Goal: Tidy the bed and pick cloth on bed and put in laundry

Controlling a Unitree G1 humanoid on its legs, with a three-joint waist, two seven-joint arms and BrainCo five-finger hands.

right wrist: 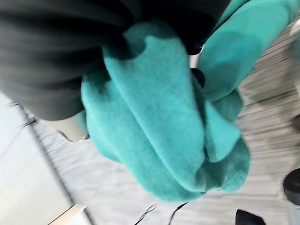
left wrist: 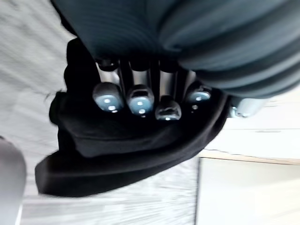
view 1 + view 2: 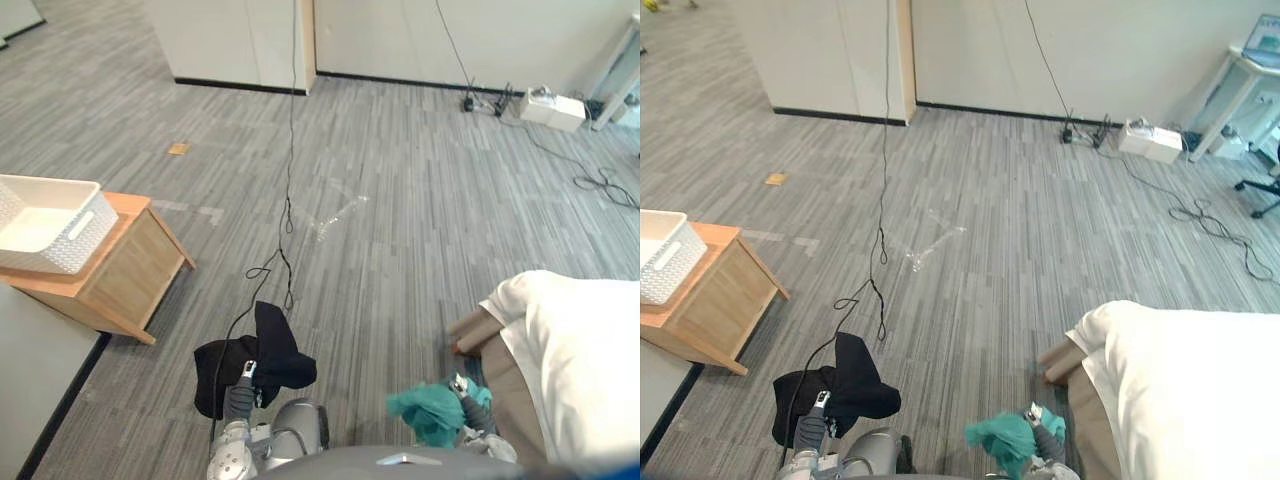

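Since both cloths hang clear of the floor, they look gathered for carrying. The black cloth (image 3: 265, 358) is clenched in the curled fingers of the left hand (image 2: 140, 96). The teal cloth (image 3: 428, 410) bunches over the right hand (image 3: 464, 390), whose grip I cannot tell under the fabric. Just beside it is the bed (image 3: 580, 360). A white basket (image 3: 62, 245), probably the laundry, sits on a wooden table (image 3: 130, 272), well apart to the left.

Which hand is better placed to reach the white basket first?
Left, probably: left hand, gripping black cloth, is on the white basket side; right hand, with teal cloth, is nearer the bed.
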